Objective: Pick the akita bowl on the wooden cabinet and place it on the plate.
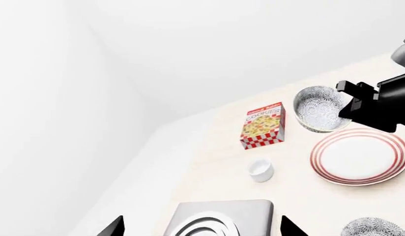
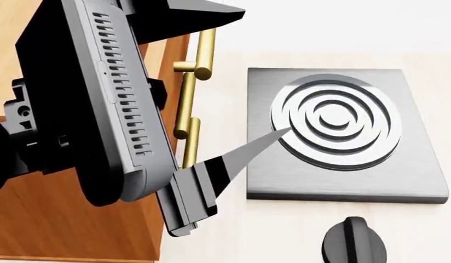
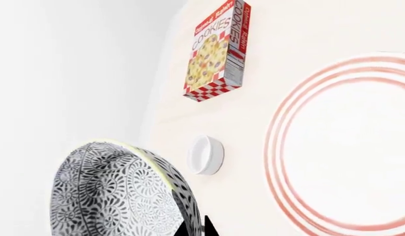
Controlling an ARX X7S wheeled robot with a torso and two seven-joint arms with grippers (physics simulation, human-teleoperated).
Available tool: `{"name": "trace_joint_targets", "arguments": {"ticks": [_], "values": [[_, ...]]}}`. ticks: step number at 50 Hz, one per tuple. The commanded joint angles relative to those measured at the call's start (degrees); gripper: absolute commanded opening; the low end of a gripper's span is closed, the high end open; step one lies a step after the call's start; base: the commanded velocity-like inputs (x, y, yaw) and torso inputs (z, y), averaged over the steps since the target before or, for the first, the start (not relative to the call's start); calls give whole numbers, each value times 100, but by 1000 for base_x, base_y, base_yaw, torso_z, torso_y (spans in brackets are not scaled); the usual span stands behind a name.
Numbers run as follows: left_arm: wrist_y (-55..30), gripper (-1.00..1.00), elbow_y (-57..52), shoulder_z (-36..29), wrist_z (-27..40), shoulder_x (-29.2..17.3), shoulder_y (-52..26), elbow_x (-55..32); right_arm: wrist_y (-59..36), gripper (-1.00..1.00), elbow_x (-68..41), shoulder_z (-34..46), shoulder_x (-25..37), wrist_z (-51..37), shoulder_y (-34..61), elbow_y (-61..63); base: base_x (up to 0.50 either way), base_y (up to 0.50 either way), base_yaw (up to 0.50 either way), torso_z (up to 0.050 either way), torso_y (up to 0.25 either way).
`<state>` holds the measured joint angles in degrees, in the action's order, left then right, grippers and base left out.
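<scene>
The wooden cabinet fills the head view's left side, its brass handles facing a grey stove plate with concentric rings; a black knob lies just below that stove plate; the left arm covers much of the cabinet front, and the left gripper has its 2 fingers spread well apart, 1 pointed fingertip reaching over the stove plate's edge, nothing between them.

Only the left wrist view shows the right gripper: it grips the rim of the akita bowl, a patterned grey bowl, held just beside the plate on its far side; the jaws seem pinched on the rim.

That view also shows a cookie box near the plate, a small white cup beside the box, and a 2nd patterned bowl at the plate's other side.

The right wrist view shows the akita bowl close up, tilted, its rim at a black fingertip.
</scene>
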<state>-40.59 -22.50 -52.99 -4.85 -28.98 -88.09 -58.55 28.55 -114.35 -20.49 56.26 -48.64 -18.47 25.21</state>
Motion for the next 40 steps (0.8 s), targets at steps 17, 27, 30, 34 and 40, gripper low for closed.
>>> {"name": "trace_joint_targets", "arguments": {"ticks": [17,27,30,34,40], "values": [[45,100,12,-25,8,3,42,13,-117,-100,171,244,-213,220,99,-558,0,0,0,0,0],[62,100,2,-30,15,-20,66,19,-145,-100,149,290,-343,326,64,-811,0,0,0,1,1],[65,100,10,-32,14,-15,69,18,-148,-100,140,295,-382,352,57,-874,0,0,0,0,0],[78,100,21,-43,5,-8,72,34,-161,-100,133,320,-429,399,63,-968,0,0,0,0,0],[82,100,31,-46,-2,-10,71,34,-198,-100,98,376,-518,499,78,-1144,0,0,0,0,0]]}}
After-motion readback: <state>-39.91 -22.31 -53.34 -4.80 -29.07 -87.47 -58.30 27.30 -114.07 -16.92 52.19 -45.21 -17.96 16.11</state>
